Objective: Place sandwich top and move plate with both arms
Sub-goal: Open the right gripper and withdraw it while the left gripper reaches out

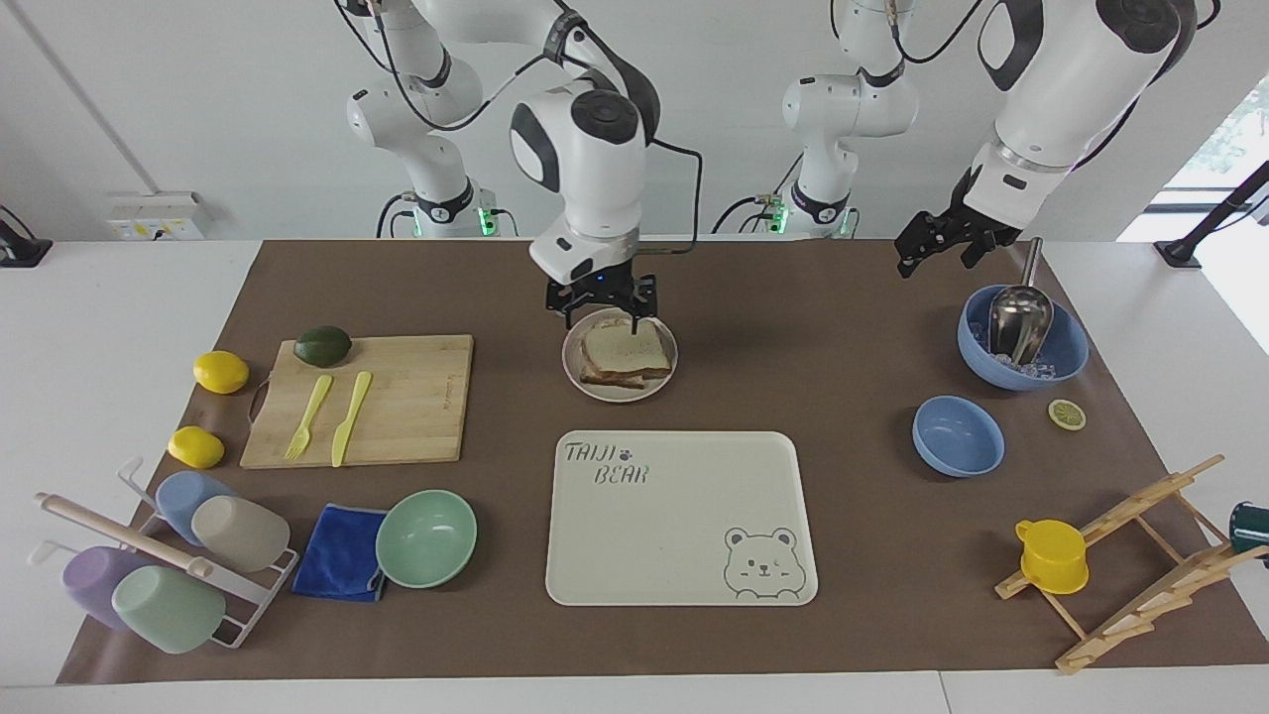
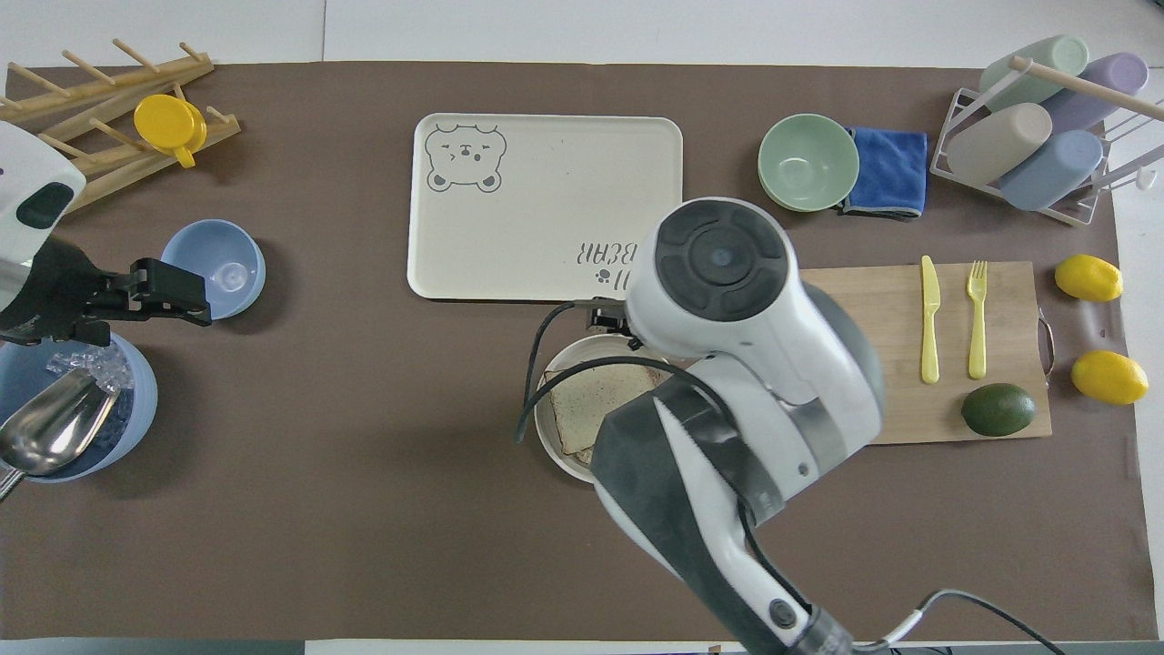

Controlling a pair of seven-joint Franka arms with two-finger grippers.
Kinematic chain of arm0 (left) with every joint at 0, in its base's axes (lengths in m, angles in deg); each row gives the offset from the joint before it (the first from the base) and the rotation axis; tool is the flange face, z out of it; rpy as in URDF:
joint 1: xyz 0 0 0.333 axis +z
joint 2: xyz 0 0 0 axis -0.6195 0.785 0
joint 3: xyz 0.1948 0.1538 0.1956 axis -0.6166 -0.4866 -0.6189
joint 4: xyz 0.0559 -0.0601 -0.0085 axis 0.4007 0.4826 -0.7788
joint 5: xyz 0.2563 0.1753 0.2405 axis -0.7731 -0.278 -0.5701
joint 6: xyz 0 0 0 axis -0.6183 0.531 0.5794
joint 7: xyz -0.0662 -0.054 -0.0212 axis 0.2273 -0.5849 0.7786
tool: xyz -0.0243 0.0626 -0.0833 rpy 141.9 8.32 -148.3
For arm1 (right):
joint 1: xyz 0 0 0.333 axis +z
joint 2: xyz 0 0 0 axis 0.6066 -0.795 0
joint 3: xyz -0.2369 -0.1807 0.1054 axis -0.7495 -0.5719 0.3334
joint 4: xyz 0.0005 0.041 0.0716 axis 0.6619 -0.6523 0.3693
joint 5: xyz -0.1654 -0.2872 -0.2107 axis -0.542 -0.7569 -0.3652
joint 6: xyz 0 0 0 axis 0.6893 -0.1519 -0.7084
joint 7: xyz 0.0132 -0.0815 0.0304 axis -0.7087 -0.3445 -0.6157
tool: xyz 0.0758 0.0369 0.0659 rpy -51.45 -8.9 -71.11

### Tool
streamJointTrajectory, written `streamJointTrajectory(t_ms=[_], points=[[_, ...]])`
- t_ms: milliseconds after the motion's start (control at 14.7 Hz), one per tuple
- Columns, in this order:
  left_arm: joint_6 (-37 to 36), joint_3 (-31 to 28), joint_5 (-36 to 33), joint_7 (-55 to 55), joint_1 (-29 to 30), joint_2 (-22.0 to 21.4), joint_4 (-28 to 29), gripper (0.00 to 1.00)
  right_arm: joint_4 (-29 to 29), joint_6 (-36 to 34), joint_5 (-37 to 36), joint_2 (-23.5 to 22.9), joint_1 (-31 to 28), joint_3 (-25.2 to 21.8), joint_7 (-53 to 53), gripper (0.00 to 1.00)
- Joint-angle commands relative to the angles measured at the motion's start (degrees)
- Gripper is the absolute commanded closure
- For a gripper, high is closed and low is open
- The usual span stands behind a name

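Right arm's black two-finger gripper (image 1: 601,306) pointing straight down with fingers spread apart, above the tray-side rim of the small round beige-grey plate (image 1: 593,385); left arm's black two-finger gripper (image 1: 930,244) raised, pointing nearly straight down, well apart from that plate, waiting.

The cream tray (image 1: 680,516) reads "TAIJI BEAR" (beside a paw print).

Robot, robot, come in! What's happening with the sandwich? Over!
Right gripper open, over the plate's tray-side rim. Left gripper waiting near the blue ice bowl. Sandwich top lying flat on the stack. Nothing in the way.
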Motion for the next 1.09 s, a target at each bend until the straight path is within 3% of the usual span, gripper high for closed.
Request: streamJointTrajectory(t_ms=[0,272,475,747,883,1019], points=[[1.7,0.5,0.3,-0.2,0.7,-0.9,1.4,0.00,2.7,-4.5,4.2,1.8,-8.8,0.6,4.4,0.00],[7.5,0.8,0.4,-0.1,0.0,-3.6,7.6,0.00,5.8,-17.5,4.4,6.1,-17.4,0.1,19.2,0.00],[10.4,1.0,0.9,-0.1,-2.6,-3.8,10.8,0.00,7.0,-22.9,0.8,8.4,-20.2,-1.8,27.0,0.00],[18.3,1.0,4.6,1.5,-5.0,-3.6,17.4,0.00,13.4,-29.6,-3.9,8.1,-20.4,-5.0,32.2,0.00],[22.1,1.0,5.7,2.4,-7.0,-2.0,19.5,0.00,13.7,-31.8,-3.3,8.7,-20.4,-5.2,34.2,0.00],[25.1,1.0,7.9,3.3,-7.8,-1.1,21.9,0.00,9.9,-26.7,-2.1,9.7,-20.5,-5.4,34.8,0.00]])
